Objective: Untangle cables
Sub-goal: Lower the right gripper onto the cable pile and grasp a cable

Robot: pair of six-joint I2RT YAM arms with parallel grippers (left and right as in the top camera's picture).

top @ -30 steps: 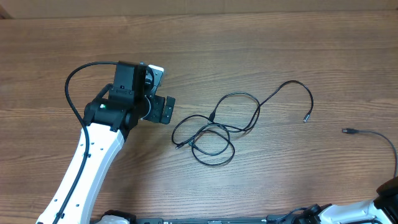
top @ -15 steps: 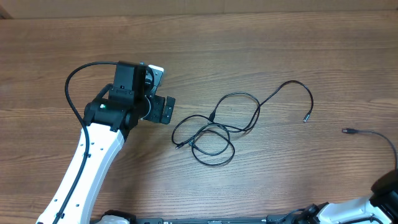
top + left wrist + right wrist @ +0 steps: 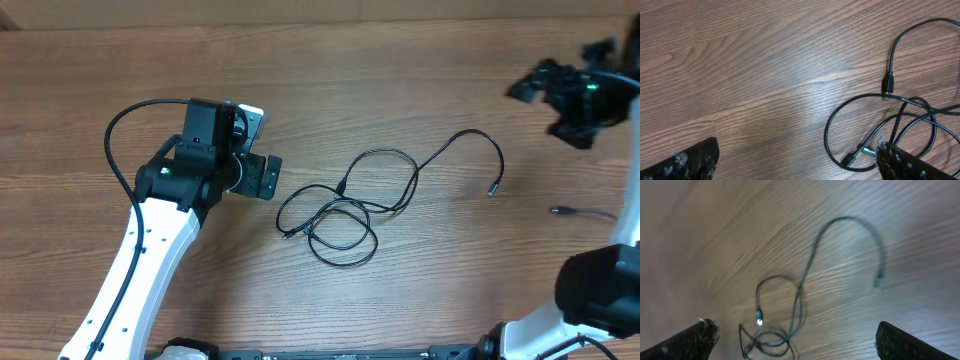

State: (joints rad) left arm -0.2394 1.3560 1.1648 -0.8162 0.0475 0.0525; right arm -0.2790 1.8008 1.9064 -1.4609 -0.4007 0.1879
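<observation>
The cables (image 3: 341, 187) are lying tangled on the worktop (image 3: 400, 60) between the left tool (image 3: 262, 145) and right tool (image 3: 550, 105) (blurred) — both gaping, touching nothing.

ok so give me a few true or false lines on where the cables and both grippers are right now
1. The cables lie in a loose tangle on the wooden table. True.
2. The left gripper is shut on a cable. False: its fingers stand wide apart and hold nothing.
3. The right gripper is open and holds nothing. True.
4. The right gripper is touching the tangle. False: it is well clear of the cables, over the far corner of the table on its own side.
5. One plug end lies free on the right arm's side of the tangle. True.
</observation>
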